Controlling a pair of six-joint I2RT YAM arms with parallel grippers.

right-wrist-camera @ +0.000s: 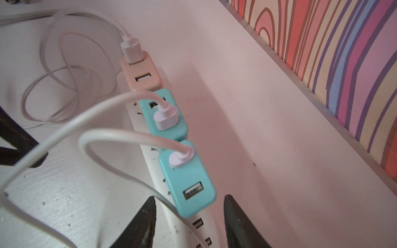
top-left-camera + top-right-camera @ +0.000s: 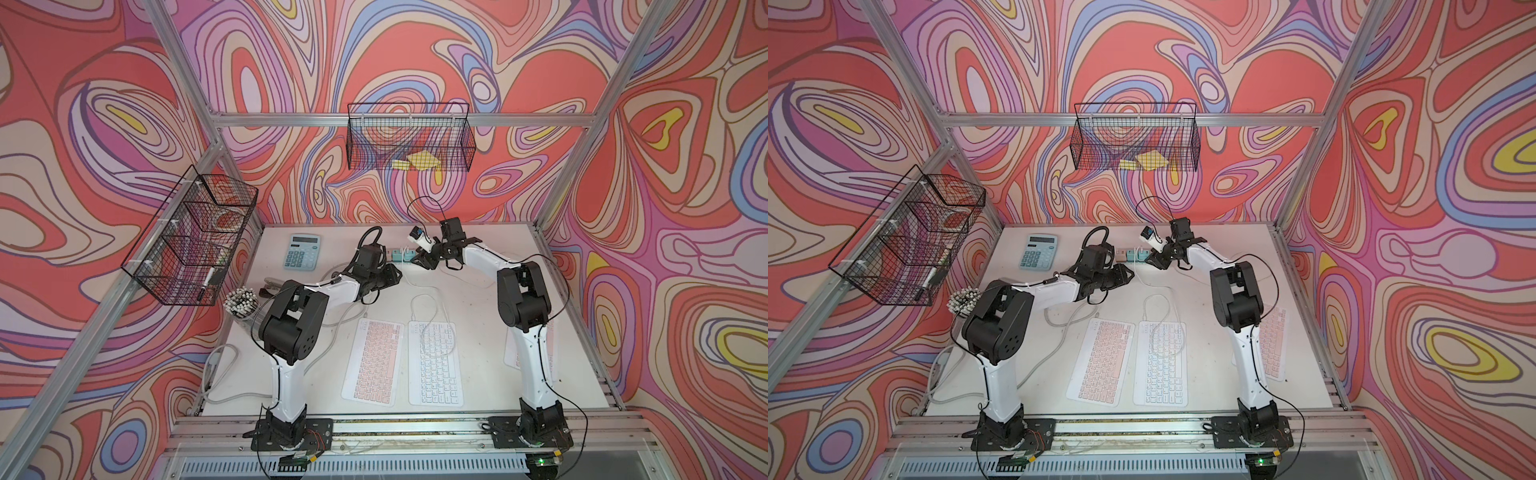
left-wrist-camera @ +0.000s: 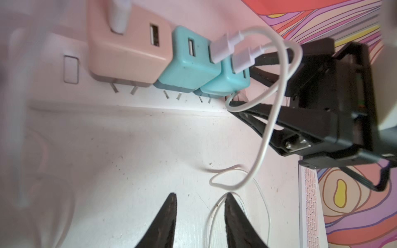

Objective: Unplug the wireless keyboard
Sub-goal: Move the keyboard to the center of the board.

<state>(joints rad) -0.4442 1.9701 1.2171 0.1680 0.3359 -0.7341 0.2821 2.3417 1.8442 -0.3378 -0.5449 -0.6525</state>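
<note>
Three flat keyboards lie on the table in both top views: a pink-keyed one [image 2: 372, 361], a white one [image 2: 434, 363] with a thin white cable looped over it, and another pink one [image 2: 548, 353] partly under my right arm. At the back a white power strip [image 1: 154, 171] carries a pink charger [image 1: 144, 79] and two teal chargers [image 1: 180, 128] [image 1: 189, 182], each with a white USB plug in it. My right gripper [image 1: 189, 199] is open, its fingers astride the near teal charger without touching. My left gripper [image 3: 200, 199] is open over bare table, with a thin cable by one finger.
A blue calculator [image 2: 303, 251] lies at the back left and a cup of pens [image 2: 241, 303] stands by the left arm. Wire baskets hang on the left wall [image 2: 195, 237] and the back wall [image 2: 409, 141]. A thick grey cable [image 2: 216, 374] runs along the left edge.
</note>
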